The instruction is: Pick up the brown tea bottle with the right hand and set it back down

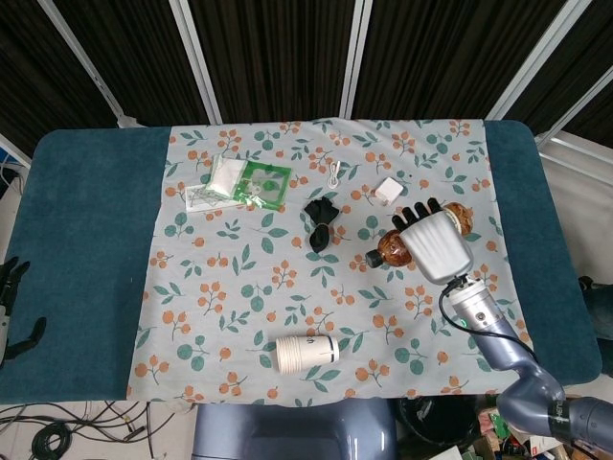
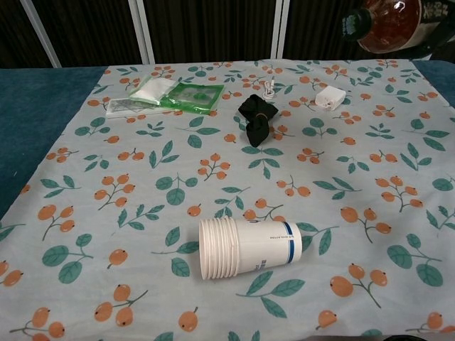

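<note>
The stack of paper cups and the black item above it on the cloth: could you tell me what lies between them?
Nothing lies between the stack of paper cups and the black item: both views show only bare floral tablecloth there.

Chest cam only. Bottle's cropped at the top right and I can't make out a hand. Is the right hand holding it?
Observer: Yes. The head view shows the right hand wrapped over the bottle.
Operator: Upright?
Observer: No. It lies nearly sideways, with its cap toward the black bundle.
Operator: Left hand?
Observer: The left hand is held above the table, at its left end, holding nothing.
</note>
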Motion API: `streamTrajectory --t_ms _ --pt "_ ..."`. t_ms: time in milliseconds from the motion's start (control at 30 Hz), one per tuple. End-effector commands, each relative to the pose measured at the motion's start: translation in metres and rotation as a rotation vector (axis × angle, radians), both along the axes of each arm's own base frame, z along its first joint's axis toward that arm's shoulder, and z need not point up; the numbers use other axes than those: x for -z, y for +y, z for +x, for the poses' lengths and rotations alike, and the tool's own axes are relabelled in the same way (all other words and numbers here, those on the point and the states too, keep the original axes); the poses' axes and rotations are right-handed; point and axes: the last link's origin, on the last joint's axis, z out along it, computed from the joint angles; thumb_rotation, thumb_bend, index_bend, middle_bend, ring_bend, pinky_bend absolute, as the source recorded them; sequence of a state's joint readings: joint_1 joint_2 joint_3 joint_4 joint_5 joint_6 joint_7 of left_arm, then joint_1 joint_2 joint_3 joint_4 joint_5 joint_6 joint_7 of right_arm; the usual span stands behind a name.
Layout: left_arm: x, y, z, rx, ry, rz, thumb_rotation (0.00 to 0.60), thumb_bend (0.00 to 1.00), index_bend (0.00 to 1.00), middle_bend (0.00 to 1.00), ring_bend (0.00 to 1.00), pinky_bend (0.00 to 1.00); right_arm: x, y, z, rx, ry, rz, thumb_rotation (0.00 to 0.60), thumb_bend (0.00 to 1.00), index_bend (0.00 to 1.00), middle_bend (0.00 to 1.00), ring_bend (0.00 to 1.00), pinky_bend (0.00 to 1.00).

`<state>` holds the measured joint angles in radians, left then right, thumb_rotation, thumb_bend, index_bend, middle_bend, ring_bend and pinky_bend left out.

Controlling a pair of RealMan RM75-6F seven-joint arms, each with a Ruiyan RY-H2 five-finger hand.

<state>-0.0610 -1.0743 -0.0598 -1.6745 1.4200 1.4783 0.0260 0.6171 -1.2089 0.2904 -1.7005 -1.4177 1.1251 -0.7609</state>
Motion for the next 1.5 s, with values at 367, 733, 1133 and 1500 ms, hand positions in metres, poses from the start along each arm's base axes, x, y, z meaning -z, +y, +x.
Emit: streamTrajectory --t_ms 367,733,1133,1500 --pt "-0.001 0.000 0.000 0.001 -0.001 0.001 0.600 0.37 0.04 0.00 0.00 0.00 -0.065 0.020 0.079 0.046 -1.426 0.816 0.600 0.35 0.46 0.51 0.54 0.61" --pt "0.000 0.000 0.001 0.001 -0.001 -0.002 0.600 0.37 0.04 0.00 0.00 0.00 -0.053 0.012 0.031 0.120 -1.701 1.077 0.600 0.34 0.46 0.51 0.54 0.61" --pt "0.000 0.000 0.000 0.001 0.001 -0.004 0.600 0.37 0.04 0.00 0.00 0.00 -0.006 -0.009 -0.023 0.206 -0.601 0.377 0.600 0.34 0.46 0.51 0.54 0.61" --pt "0.000 0.001 0.000 0.003 0.001 -0.005 0.600 0.37 0.04 0.00 0.00 0.00 -0.008 -0.014 -0.026 0.262 -0.354 0.019 0.600 0.34 0.46 0.50 0.54 0.60"
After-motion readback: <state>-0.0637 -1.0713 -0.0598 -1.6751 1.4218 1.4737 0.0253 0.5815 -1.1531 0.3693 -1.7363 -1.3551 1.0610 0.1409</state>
